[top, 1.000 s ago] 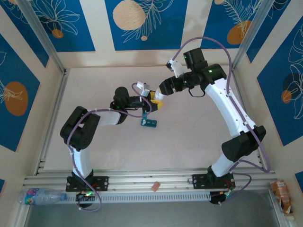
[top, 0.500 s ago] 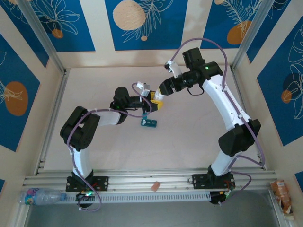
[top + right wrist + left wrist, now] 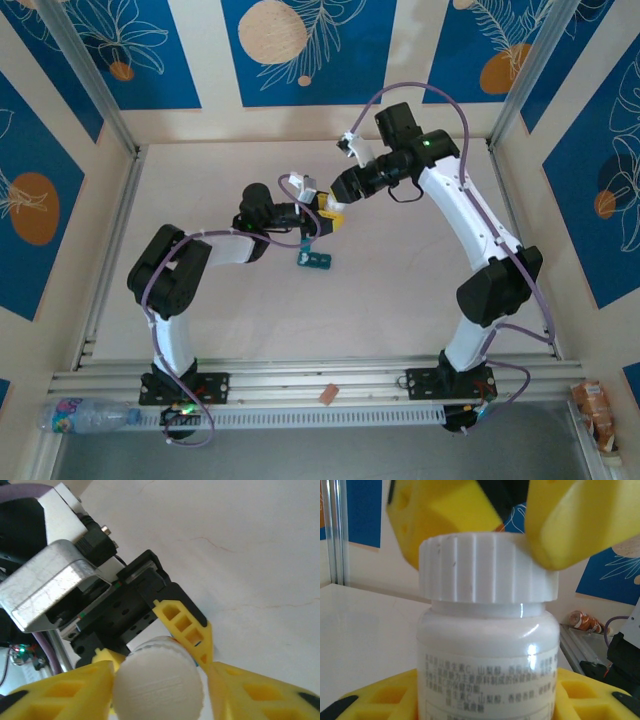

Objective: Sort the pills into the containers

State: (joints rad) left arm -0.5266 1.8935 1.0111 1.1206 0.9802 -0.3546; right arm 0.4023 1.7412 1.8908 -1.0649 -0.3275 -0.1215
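- White bottle (image 3: pixel 485 655) is being clamped between left fingers (image 3: pixel 380 697), judged steadied for uncapping.
- Its cap (image 3: pixel 159 685) is being pinched between right fingers (image 3: pixel 60 695), closed against both sides.
- Containers (image 3: pixel 315 259) are being kept on tabletop (image 3: pixel 400 290), near left fingers, apart from them, awaiting pills.

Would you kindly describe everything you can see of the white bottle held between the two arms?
The white bottle looks like glossy plastic, with a rounded shoulder, small dark printed text on its body and a ribbed cap in place. The left end effector clamps its body, while the right end effector closes on either side of the cap. In the top view it lies between the tips of the two arms.
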